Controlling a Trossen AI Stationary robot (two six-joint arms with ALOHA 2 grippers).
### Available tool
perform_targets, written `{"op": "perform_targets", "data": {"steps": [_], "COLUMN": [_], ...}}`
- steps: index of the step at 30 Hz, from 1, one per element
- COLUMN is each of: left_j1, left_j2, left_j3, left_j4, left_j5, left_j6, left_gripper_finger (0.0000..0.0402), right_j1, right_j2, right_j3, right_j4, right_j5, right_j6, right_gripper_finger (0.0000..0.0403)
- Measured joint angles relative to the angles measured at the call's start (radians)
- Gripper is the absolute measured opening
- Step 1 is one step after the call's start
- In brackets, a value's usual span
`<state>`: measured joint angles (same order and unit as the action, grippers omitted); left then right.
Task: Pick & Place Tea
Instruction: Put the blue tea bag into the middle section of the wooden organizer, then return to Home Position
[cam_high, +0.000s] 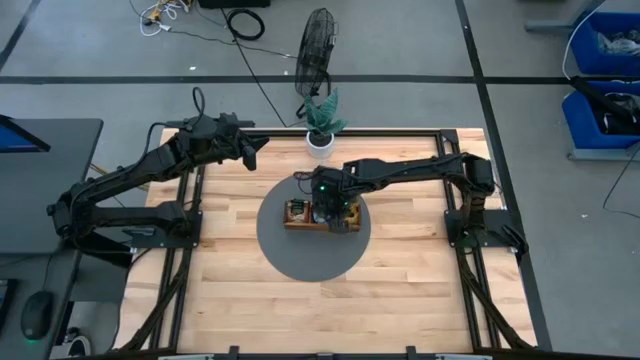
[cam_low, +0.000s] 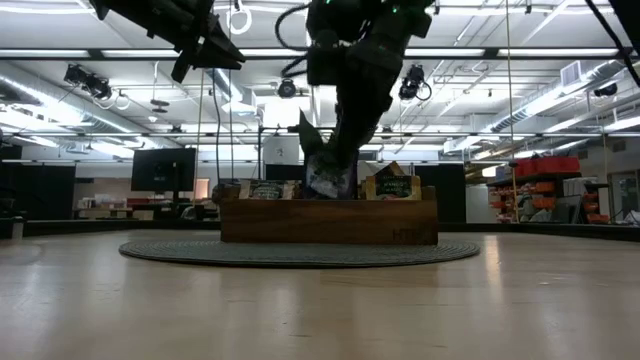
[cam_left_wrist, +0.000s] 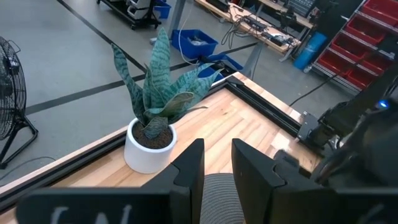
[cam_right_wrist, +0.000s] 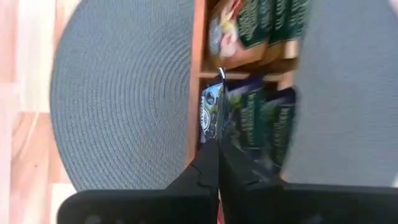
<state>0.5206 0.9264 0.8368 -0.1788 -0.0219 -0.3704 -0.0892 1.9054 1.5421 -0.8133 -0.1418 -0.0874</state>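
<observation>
Brown wooden tray (cam_high: 296, 213) w/ compartments sits on a round grey ribbed mat (cam_high: 300, 255), mid light-wood table (cam_high: 400, 290). Tea sachets (cam_right_wrist: 249, 118) stand upright in the compartments: flat squares, dark blue-purple ones in one slot, green-and-orange ones in the next. Right end effector (cam_right_wrist: 218, 155) is down over the tray, fingers pressed together, tips touching the top edge of a dark sachet; can't tell if it's pinched. Left end effector (cam_left_wrist: 216, 163) is raised off the table nr white-potted plant (cam_left_wrist: 152, 118), fingers slightly apart, nothing between.

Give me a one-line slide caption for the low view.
Right gripper, shut on a tea sachet, reaches into the wooden tray on the round mat.
</observation>
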Motion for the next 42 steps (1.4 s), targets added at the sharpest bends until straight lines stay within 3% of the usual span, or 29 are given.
{"op": "perform_targets", "data": {"steps": [18,24,32,35,38,42], "left_j1": [0.0,0.0,0.0,0.0,-0.002,-0.014], "left_j2": [0.0,0.0,0.0,0.0,0.0,0.0], "left_j3": [0.0,0.0,0.0,0.0,0.0,0.0], "left_j4": [-0.01,-0.01,-0.015,-0.024,-0.034,-0.042], "left_j5": [0.0,0.0,0.0,0.0,0.0,0.0], "left_j6": [0.014,0.015,0.015,0.016,0.016,0.024], "left_gripper_finger": [0.0085,0.0085,0.0085,0.0085,0.0083,0.0073], "right_j1": [0.016,0.015,0.014,0.007,0.005,0.005], "right_j2": [0.069,0.019,-0.005,-0.017,-0.054,-0.102], "right_j3": [-0.001,-0.001,-0.001,-0.002,-0.002,-0.002], "right_j4": [-0.013,0.002,0.001,0.001,0.035,0.102], "right_j5": [-0.005,-0.004,-0.015,-0.034,-0.05,-0.051], "right_j6": [0.043,0.053,0.091,0.128,0.134,0.118], "right_gripper_finger": [0.0009,0.0067,0.0191,0.0211,0.018,0.0055]}}
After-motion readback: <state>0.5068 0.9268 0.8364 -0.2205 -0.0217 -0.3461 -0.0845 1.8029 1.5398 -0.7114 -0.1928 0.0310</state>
